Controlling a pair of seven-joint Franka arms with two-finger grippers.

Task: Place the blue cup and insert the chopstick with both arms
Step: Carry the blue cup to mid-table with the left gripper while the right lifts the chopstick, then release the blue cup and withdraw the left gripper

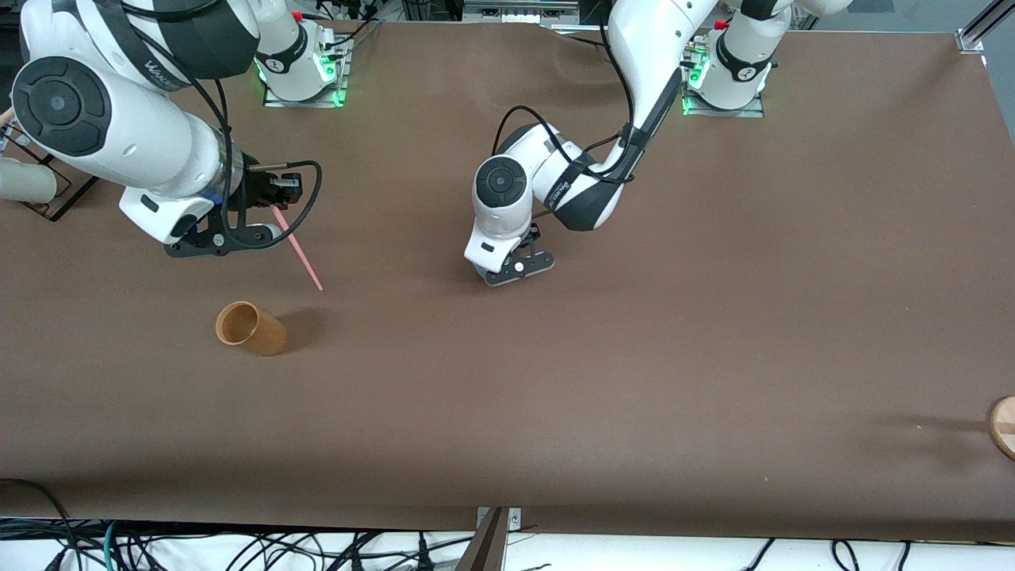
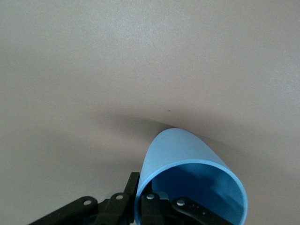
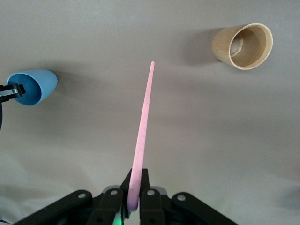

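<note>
The blue cup [image 2: 187, 164] is upright, low at the table's middle. My left gripper [image 2: 142, 190] is shut on its rim, one finger inside and one outside. The cup also shows in the right wrist view [image 3: 35, 86]; in the front view my left gripper [image 1: 517, 266] hides it. My right gripper [image 1: 273, 198] is shut on one end of the pink chopstick [image 1: 300, 252], which slants down over the table toward the front camera; it also shows in the right wrist view [image 3: 142, 131], held by my right gripper [image 3: 136, 183].
A tan-brown cup [image 1: 250, 327] stands upright, nearer the front camera than the chopstick's tip. A white roll [image 1: 24, 181] rests on a dark tray at the right arm's end. A wooden disc [image 1: 1003, 427] sits at the left arm's end.
</note>
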